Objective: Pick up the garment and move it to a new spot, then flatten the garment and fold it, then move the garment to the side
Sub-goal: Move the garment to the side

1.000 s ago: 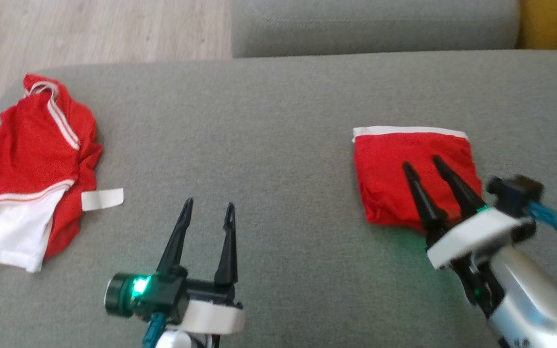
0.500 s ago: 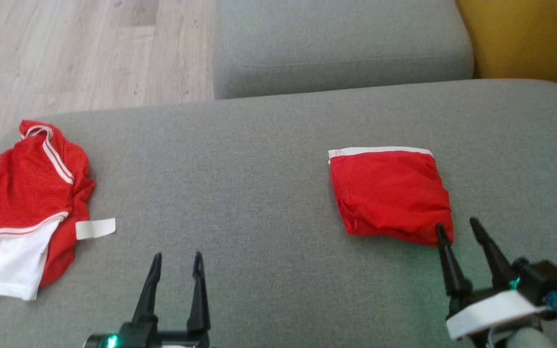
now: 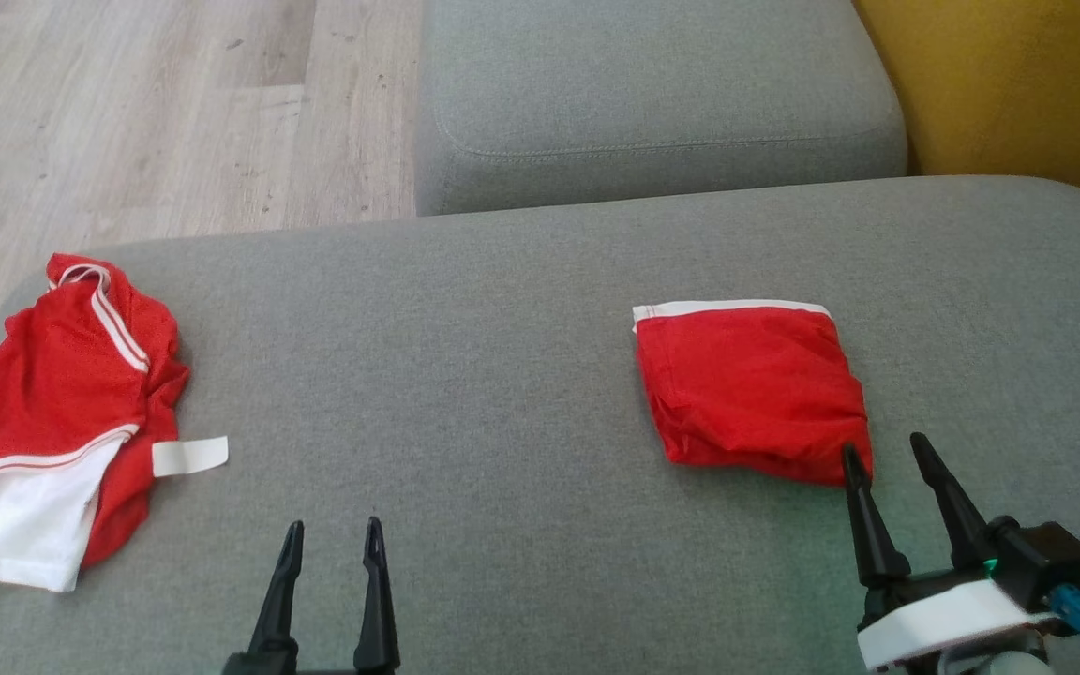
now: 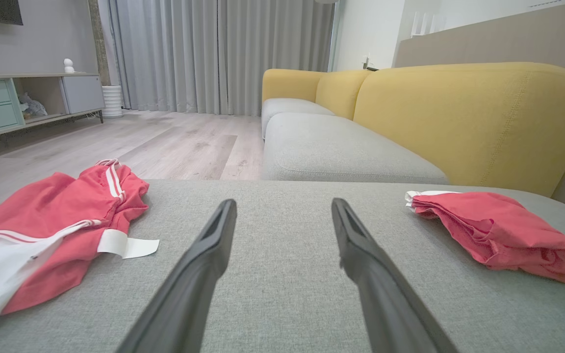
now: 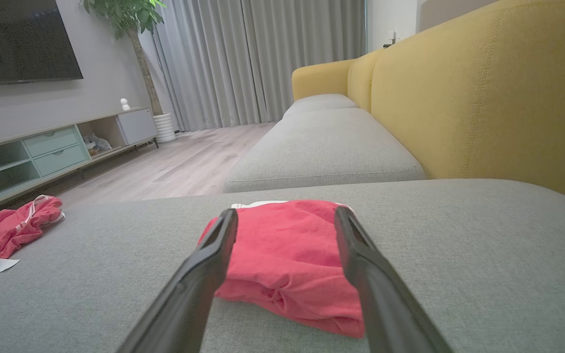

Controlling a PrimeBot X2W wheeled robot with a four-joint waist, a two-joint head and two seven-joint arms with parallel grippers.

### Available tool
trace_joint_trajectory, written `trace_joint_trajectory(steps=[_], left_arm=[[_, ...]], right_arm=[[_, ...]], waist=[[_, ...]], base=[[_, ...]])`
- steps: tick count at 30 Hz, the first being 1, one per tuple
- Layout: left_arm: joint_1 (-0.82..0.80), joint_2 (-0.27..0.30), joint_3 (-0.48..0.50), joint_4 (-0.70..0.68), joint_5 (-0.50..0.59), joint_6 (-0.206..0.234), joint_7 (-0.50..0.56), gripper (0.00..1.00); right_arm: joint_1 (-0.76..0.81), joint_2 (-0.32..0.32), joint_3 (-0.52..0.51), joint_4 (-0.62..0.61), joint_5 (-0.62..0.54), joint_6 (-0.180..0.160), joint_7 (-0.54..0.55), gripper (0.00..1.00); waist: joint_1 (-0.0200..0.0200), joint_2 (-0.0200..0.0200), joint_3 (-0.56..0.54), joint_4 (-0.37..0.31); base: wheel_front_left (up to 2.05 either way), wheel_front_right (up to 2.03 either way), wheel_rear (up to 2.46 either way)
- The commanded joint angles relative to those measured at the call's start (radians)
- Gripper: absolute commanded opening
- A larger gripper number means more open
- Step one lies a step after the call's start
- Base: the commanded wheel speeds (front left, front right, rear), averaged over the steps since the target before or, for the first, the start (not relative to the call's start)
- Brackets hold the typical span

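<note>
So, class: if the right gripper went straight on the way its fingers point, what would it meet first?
The folded red garment: it lies on the grey cushion just ahead of the open fingers of the right gripper. Their height above it is unclear.

**Red clothes, grey sofa**

Centre right, the folded garment [image 3: 751,394] is plain red, white along its top edge. Far left, a second garment [image 3: 52,375] is red with white stripes. Sofa cushion [image 3: 502,375] grey, backrest [image 3: 1018,94] yellow, floor [image 3: 127,112] pale wood-grain.
</note>
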State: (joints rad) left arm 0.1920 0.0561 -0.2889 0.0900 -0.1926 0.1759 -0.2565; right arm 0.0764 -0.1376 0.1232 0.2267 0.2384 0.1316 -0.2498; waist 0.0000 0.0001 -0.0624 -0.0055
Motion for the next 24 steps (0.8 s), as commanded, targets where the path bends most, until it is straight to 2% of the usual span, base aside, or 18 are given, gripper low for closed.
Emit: trace_joint_trajectory(steps=[1,24], left_arm=[[-0.032,-0.006,0.035,-0.028,0.002,0.003,-0.005,1.0],[-0.033,-0.006,0.043,-0.012,-0.009,0.009,-0.005,1.0]], right_arm=[[-0.011,-0.007,0.016,-0.038,-0.011,-0.001,-0.012,1.0],[0.008,-0.006,-0.001,-0.032,-0.028,-0.001,-0.012,1.0]], waist=[[0.0,-0.0001,0.001,0.001],[0.0,-0.0001,0.002,0.003]], base=[[0.0,0.0,0.0],[0.0,0.0,0.0]])
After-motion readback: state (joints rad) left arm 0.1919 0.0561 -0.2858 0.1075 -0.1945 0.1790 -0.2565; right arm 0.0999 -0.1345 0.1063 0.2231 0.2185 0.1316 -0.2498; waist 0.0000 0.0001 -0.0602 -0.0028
